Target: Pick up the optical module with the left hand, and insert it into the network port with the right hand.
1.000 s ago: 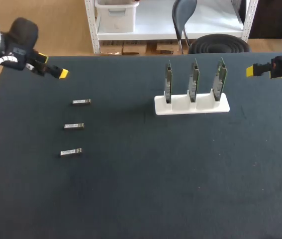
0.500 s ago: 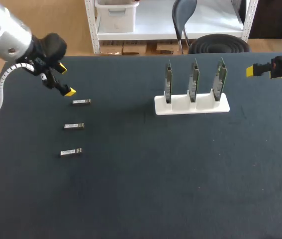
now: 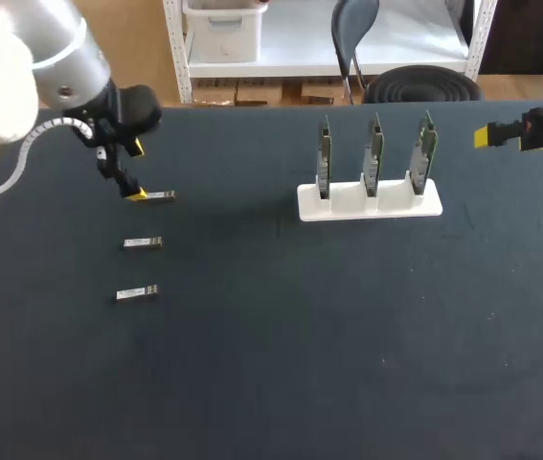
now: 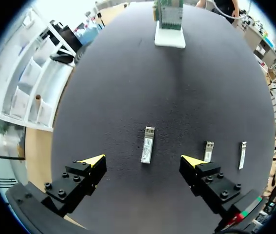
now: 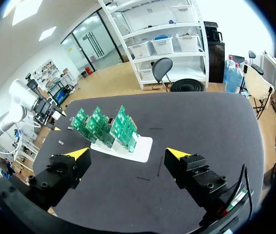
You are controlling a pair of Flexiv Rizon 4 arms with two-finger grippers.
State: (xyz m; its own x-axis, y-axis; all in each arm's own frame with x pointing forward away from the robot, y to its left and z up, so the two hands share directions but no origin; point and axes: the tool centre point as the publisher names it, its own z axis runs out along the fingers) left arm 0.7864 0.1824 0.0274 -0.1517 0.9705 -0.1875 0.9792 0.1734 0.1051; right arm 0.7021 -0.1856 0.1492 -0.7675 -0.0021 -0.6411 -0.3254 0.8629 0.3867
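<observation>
Over far module | my left gripper spread astride it | step: pickup | next: lower, pinch | right gripper spread.

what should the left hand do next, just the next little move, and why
Probably lower the left hand straight down. It is open, and the small silver metal optical module lies midway between its yellow fingertips, apparently untouched, so a short descent should bracket the module for closing.

Three optical modules, three upright green circuit boards, one white stand
</observation>
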